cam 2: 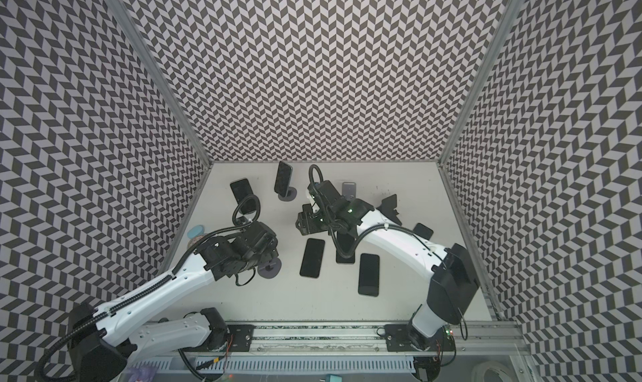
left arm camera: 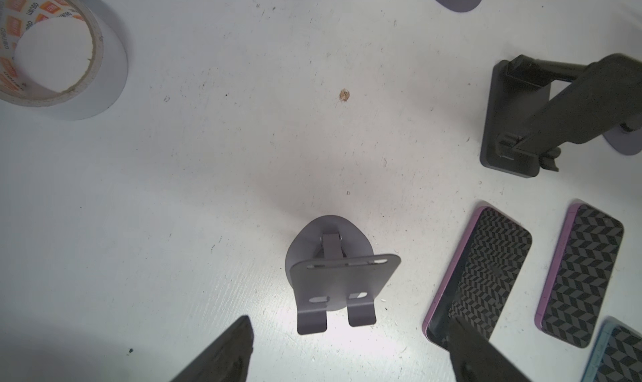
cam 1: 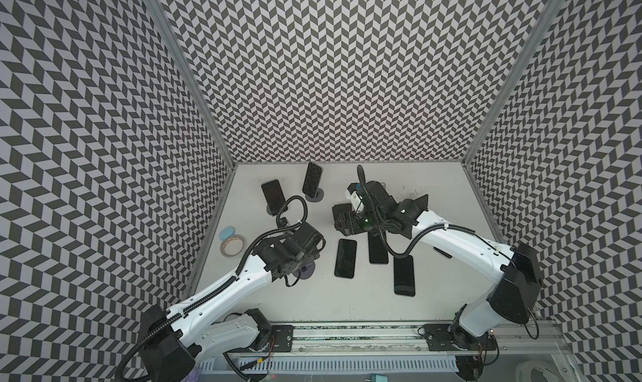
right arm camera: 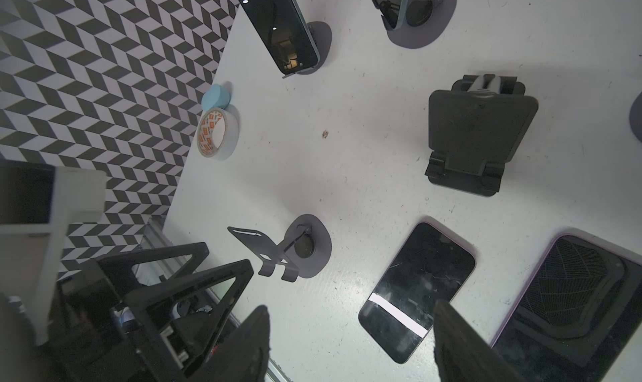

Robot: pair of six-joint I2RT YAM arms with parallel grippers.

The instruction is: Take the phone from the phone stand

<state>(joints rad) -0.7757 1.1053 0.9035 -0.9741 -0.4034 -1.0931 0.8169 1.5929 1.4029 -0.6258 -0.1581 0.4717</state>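
Phone (cam 1: pixel 273 196) propped on a grey phone stand (right arm camera: pixel 323 36) at the back left of the table (cam 1: pixel 312 300), black glass facing up.
I see a 2nd propped phone (cam 1: pixel 311 179) just beside it, its screen mirroring the chevron walls (cam 1: pixel 330 85); other phones (cam 1: pixel 345 258) lie flat mid-table. Left gripper (left arm camera: pixel 351 323) gapes wide and empty over a bare grey stand (left arm camera: pixel 333 276). Right gripper (right arm camera: pixel 351 307) is parted too, gripping nothing, above one flat phone.

both arms forward and low, left hand (left arm camera: pixel 351 342) and right hand (right arm camera: pixel 351 328) wide-jawed, empty
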